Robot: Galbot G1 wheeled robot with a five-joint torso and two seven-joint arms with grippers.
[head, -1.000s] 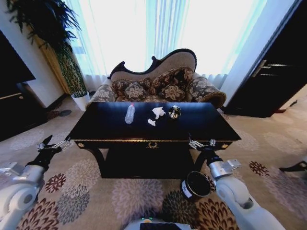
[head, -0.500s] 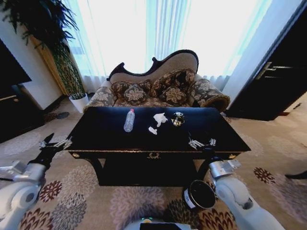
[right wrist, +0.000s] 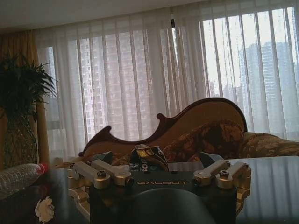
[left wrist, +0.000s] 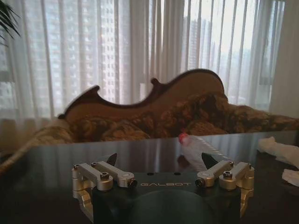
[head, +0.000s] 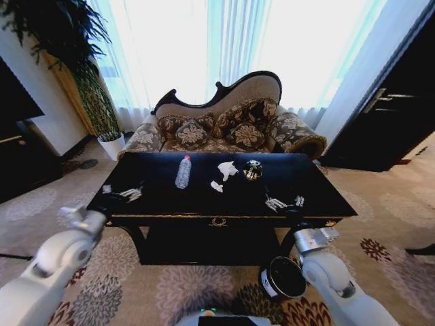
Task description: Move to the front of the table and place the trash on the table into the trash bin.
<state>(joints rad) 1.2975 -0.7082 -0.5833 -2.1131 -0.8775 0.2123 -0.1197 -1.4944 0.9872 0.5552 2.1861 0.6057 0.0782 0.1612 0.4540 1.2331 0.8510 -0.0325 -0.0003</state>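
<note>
since a second ago my left gripper (head: 129, 193) has moved in over the table (head: 163, 204) edge, fingers spread; right gripper (head: 285, 202) likewise splayed. trash bin (head: 282, 278) sits nearest; farther on, plastic bottle (head: 183, 172), paper wad (head: 227, 170), shiny wrapper (head: 253, 170).

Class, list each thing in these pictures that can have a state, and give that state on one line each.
left gripper: open, empty, over the table's left end
right gripper: open, empty, over the table's right front
bottle: lying on its side, red cap on
paper wad: crumpled, on the table
small scrap: loose, on the table
shiny wrapper: crumpled, on the table
trash bin: open-topped, on the carpet
</note>
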